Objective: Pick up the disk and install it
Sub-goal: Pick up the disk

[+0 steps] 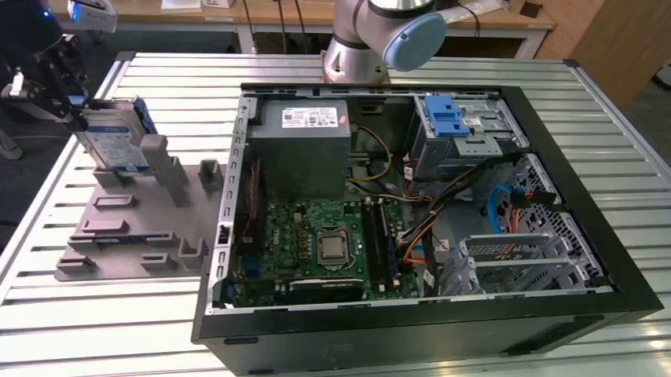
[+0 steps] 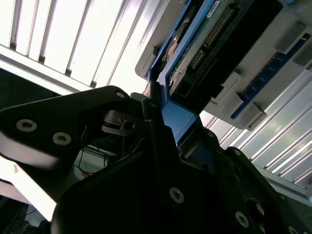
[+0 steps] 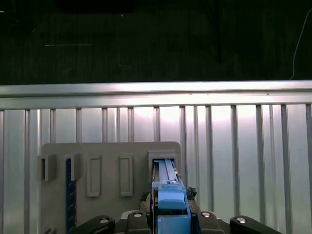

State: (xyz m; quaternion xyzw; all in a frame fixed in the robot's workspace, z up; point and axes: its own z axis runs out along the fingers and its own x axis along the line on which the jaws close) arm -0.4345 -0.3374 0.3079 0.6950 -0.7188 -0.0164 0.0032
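- The disk (image 1: pixel 113 140) stood on edge outside the open computer case (image 1: pixel 419 334), on the exterior view's left of it, seated in a slot of the grey holder block (image 1: pixel 137 228).
- The gripper (image 1: pixel 71 106) was at the disk's edge farther from the case. Its jaws were clenched on the disk's blue bracket (image 2: pixel 179 122), which ran between the black fingers (image 2: pixel 155 109).
- Judged from this, the pull out of the slot wanted to run straight along the slot walls, with no tilt until the bracket cleared them. The plastic bracket looked likely to flex or slip under a skewed grip.
- The exterior view gave the wider layout: the case beside the block, and inside the case a silver drive cage (image 1: pixel 467 137) with a blue latch (image 1: pixel 445 118).
- The second wrist view gave the disk's circuit-board face and connector pins (image 2: pixel 207 41) close up.
- The first wrist view looked along the bracket (image 3: pixel 170 202) into its slot, with neighbouring slots (image 3: pixel 94 175) of the block beside it.
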